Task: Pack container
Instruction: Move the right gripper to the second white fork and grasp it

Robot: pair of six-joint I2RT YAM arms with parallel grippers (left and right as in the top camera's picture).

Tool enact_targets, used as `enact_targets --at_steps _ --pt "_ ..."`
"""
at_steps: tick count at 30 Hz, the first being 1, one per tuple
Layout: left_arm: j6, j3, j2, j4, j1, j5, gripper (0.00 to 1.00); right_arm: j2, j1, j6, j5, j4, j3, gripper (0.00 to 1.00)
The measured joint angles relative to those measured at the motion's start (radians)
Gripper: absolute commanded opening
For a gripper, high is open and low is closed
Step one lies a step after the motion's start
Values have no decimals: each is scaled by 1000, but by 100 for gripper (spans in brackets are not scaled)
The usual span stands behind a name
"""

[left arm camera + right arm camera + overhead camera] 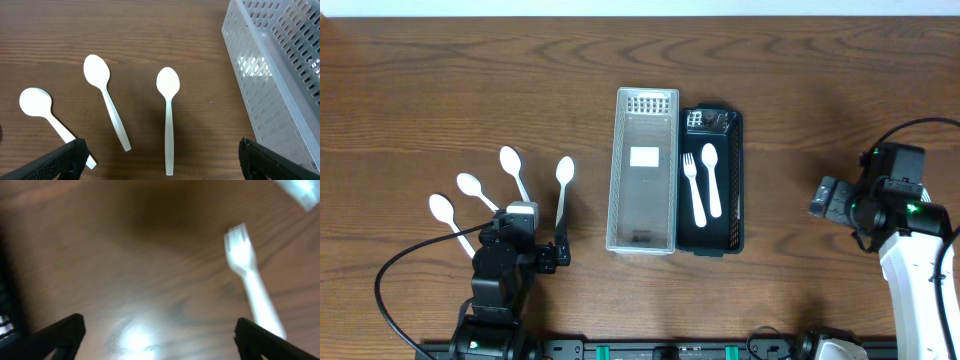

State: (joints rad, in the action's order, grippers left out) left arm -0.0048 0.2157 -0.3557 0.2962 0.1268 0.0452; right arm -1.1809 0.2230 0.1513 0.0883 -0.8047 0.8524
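A black basket [735, 180] at the table's middle holds a white fork [692, 188] and a white spoon [711, 178]. A clear perforated basket [642, 110] stands against its left side, empty but for a label. Several white spoons lie at the left, the nearest to the baskets [564, 172] among them. My left gripper [525, 245] is open and empty just in front of their handles; its wrist view shows three spoons [167, 82] and the clear basket [280, 75]. My right gripper [825, 200] is open and empty over the table. Its blurred wrist view shows a white fork [245, 265].
In the right wrist view a dark edge [5, 315] of the black basket shows at the left, and a blurred white item [300, 190] lies at the top right. Cables run along the front edge near both arm bases.
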Motion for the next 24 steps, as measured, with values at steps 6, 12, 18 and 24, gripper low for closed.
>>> enact_targets --at_steps 6,12,18,24 --pt "0 0 0 0 0 0 98 -72 140 -121 32 77 0 92" --pt "0 0 0 9 0 0 98 -225 280 -230 -8 58 0 91" --pt "0 0 0 11 0 0 98 -325 317 -259 -30 76 0 90" --pt "0 0 0 11 0 0 98 -420 319 -284 -40 111 0 90"
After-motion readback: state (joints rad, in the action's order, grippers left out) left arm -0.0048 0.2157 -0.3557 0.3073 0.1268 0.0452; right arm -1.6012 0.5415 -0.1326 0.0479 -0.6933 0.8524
